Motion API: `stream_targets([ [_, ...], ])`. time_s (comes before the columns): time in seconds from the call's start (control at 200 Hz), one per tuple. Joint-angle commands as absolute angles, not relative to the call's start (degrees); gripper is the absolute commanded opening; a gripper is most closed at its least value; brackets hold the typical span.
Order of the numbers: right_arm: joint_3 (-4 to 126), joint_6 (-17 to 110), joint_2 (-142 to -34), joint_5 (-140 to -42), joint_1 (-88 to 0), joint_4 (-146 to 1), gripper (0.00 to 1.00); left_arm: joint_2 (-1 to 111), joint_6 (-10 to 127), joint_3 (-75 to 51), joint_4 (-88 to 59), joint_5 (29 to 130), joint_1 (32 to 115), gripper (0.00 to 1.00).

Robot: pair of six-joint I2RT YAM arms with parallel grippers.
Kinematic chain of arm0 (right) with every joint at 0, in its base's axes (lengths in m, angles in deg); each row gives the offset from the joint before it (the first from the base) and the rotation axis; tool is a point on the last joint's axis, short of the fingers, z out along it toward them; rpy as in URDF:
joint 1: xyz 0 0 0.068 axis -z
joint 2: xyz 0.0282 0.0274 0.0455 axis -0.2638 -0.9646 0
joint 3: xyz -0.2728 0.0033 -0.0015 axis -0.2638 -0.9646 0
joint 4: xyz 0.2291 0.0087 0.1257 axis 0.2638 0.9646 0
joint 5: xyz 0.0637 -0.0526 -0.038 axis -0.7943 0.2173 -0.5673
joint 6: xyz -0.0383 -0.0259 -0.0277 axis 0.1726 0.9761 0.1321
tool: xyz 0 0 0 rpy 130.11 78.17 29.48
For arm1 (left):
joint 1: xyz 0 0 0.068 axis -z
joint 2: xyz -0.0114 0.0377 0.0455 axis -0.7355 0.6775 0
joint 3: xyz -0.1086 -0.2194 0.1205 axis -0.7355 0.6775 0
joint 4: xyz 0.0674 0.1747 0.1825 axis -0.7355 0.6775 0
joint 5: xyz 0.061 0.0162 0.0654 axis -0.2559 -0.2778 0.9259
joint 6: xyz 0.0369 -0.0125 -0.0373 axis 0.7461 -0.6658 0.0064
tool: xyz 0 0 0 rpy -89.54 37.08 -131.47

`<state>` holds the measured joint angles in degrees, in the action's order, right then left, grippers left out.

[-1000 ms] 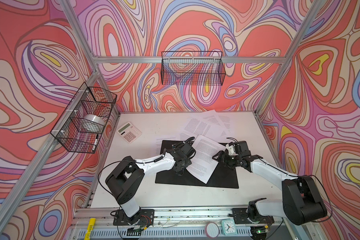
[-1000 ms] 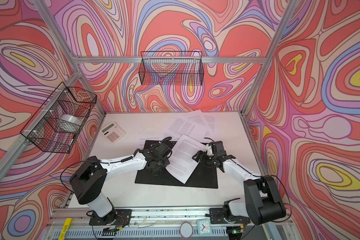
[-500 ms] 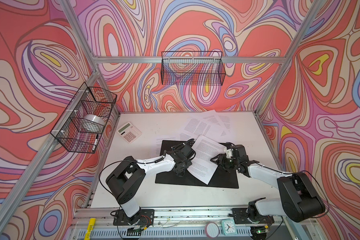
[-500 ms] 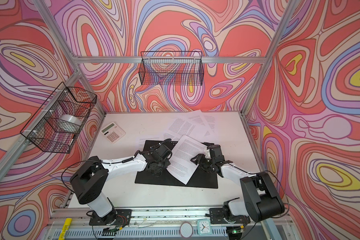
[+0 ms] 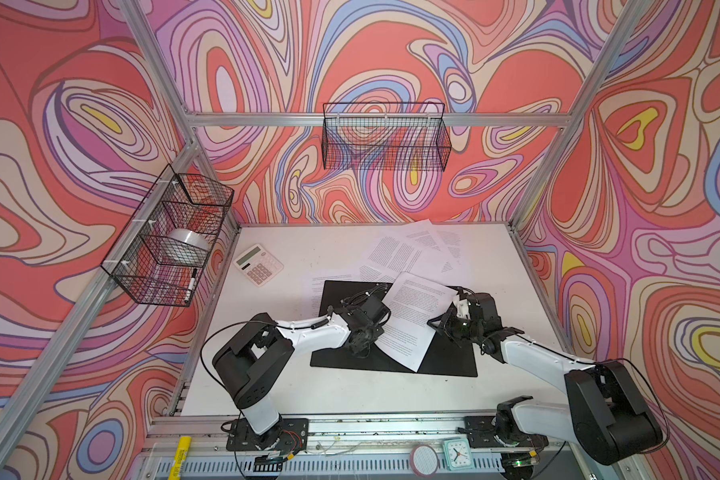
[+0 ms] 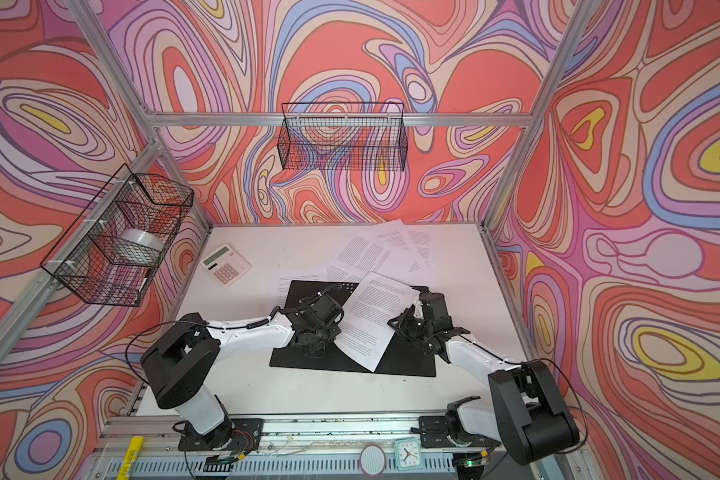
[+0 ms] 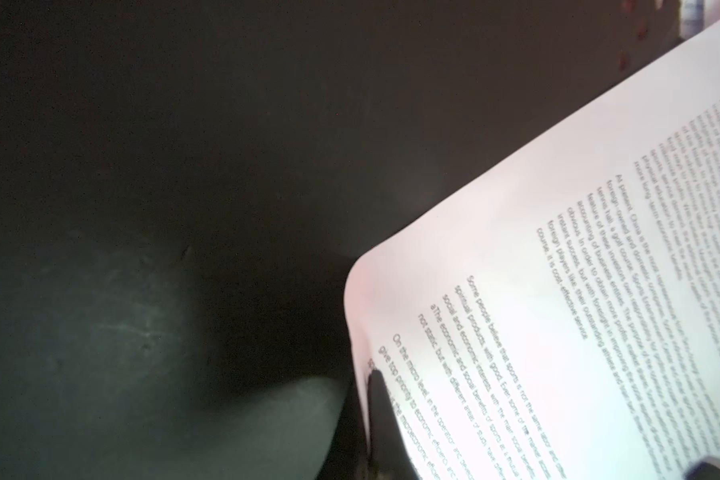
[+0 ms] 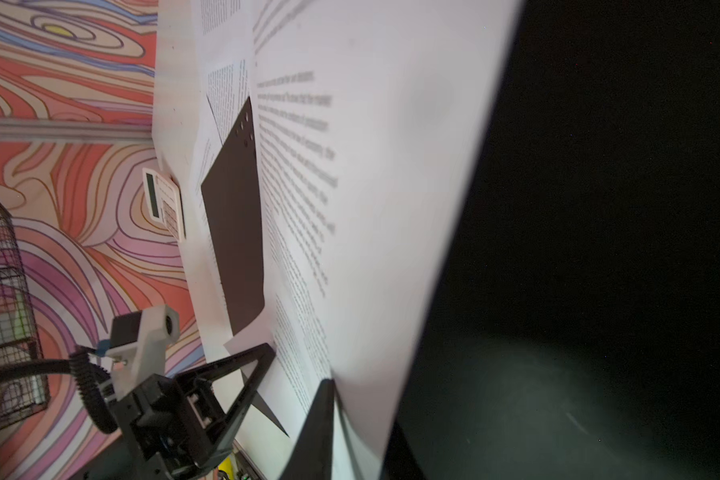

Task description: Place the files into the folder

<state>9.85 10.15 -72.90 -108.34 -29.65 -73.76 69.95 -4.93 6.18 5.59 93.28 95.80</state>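
Note:
The folder (image 5: 449, 361) (image 6: 408, 361) lies open on the white table, black inside up. One printed sheet of the files (image 5: 412, 316) (image 6: 375, 316) slants across it, raised a little. My left gripper (image 5: 381, 330) (image 7: 368, 374) is shut on the sheet's left edge (image 7: 558, 291). On the opposite long edge, my right gripper (image 5: 435, 322) (image 8: 337, 382) is shut on the same sheet (image 8: 391, 208), one finger over the printed side. More files (image 5: 395, 253) lie loose behind the folder; another (image 5: 329, 278) pokes out under its far left corner.
A white-and-pink calculator (image 5: 258, 264) sits at the table's back left. Wire baskets hang on the left wall (image 5: 171, 237) and the back wall (image 5: 385, 137). A small clock (image 5: 456, 453) and a round disc (image 5: 424, 459) rest on the front rail.
My right gripper, open a second ago, has slid left onto the sheet's right edge and closed on it. The left gripper has kept its hold; the sheet has shifted slightly.

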Motion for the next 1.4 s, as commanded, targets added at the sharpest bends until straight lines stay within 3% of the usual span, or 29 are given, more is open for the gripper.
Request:
stream_targets([
  [0.0,10.5,11.6,-71.8,-106.9,-29.9,-71.4,0.05,69.3,-6.5,7.2,3.2,92.9,96.2,0.00],
  [0.055,11.3,12.4,-71.6,-106.6,-29.9,-70.0,0.00,69.3,-6.3,7.2,2.9,92.7,96.3,0.00],
  [0.17,14.0,15.8,-71.5,-105.1,-29.9,-64.8,0.00,68.7,-4.7,7.1,2.8,92.3,96.2,0.00],
  [0.255,17.7,20.4,-72.0,-103.5,-29.9,-59.2,0.00,66.5,-1.8,7.2,3.9,94.2,96.1,0.36],
  [0.3,20.4,23.9,-72.5,-103.0,-29.9,-55.6,0.00,64.9,0.3,7.2,4.3,95.9,96.1,0.50],
  [0.431,28.0,33.5,-75.1,-104.6,-29.9,-46.9,0.00,58.9,8.7,7.7,7.2,100.1,95.6,0.76],
  [0.516,32.6,38.3,-76.8,-102.6,-29.9,-41.3,0.00,55.3,14.7,7.4,9.2,100.7,94.7,0.86],
  [1.097,43.4,56.3,-86.4,-92.8,-29.8,-30.5,0.00,33.3,44.5,1.5,27.4,95.6,88.9,0.93],
  [1.397,48.2,63.0,-92.0,-81.7,-29.8,-23.8,0.00,27.3,48.0,1.8,31.5,92.2,88.9,0.94],
])
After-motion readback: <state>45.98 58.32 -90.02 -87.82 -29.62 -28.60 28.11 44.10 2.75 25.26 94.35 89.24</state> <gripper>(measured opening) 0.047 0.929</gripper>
